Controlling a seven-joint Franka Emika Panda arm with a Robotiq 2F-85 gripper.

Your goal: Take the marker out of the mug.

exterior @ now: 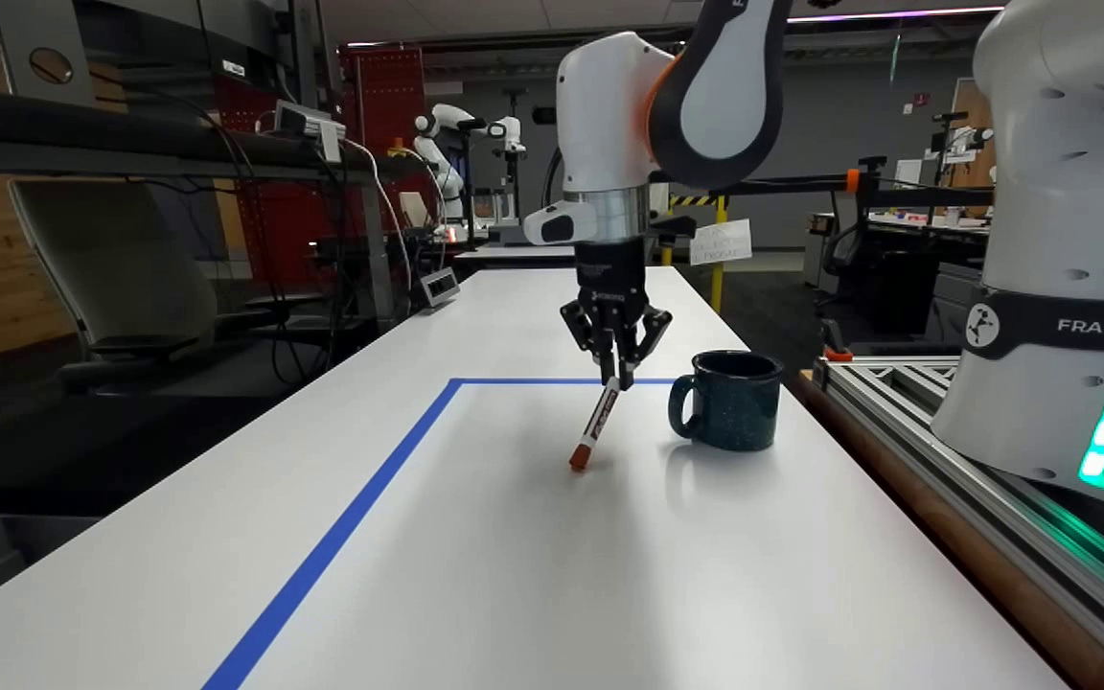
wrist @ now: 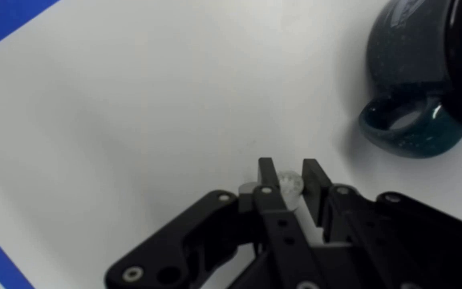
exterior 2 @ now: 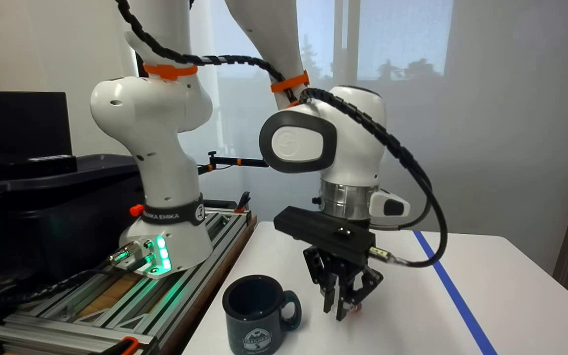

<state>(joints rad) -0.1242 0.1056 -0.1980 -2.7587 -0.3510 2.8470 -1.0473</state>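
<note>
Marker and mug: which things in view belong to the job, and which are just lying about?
Part of the job:
claw
mug, upright
marker, outside the mug, tilted in the claw's grip

Just around:
blue tape
chair
white paper sheet
background robot arm

Upright mug [exterior 2: 250, 319] near down-pointing jaws

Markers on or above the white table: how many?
1: the marker, tilted, gripped at its upper end by the claw, outside the mug. Another could be hidden inside the mug.
</note>
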